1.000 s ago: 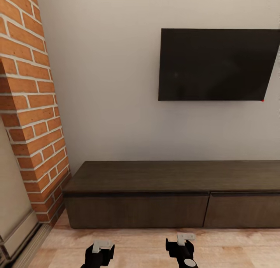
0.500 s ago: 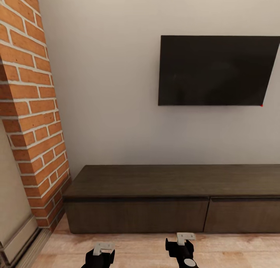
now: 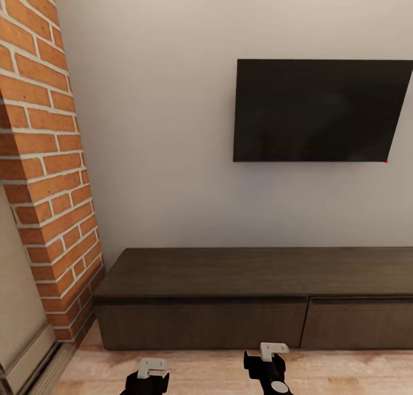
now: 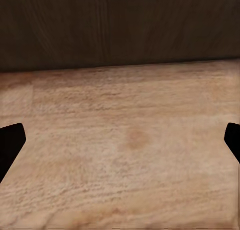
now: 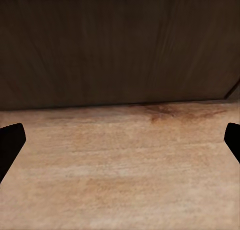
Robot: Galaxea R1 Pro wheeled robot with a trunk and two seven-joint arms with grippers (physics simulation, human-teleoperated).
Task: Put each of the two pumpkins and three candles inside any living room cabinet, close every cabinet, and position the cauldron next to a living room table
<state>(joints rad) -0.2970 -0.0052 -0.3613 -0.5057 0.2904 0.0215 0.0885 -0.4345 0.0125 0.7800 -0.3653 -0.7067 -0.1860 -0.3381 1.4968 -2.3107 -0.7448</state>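
1. Both arms are held low at the bottom edge of the head view, over the light wood floor [image 3: 206, 366], just short of the cabinet [image 3: 252, 303]. The left gripper [image 3: 150, 367] sits lower in that view than the right gripper [image 3: 273, 349].

2. In the left wrist view the left gripper [image 4: 120, 140] has its two dark fingertips [image 4: 10, 142] at opposite edges of the picture, spread wide apart, with only bare floor [image 4: 120, 155] between them; it holds nothing.

3. The right wrist view shows the same for the right gripper [image 5: 120, 140]: fingertips [image 5: 10, 142] wide apart, nothing between them.

4. The cabinet is a long, low, dark-brown unit against the white wall [image 3: 160, 154], its two visible drawer fronts shut flush and its top bare. Its left end stands near the red-brick column [image 3: 46, 171].

5. A black TV [image 3: 318, 111] hangs on the wall above the right part of the cabinet.

6. The head view gives the whole wall, the TV and the brick; the wrist views give a close look at the dark cabinet front [image 4: 120, 24] meeting the floor. The right wrist view also catches a darker stain on the floor [image 5: 165, 112] at the cabinet base [image 5: 120, 44].
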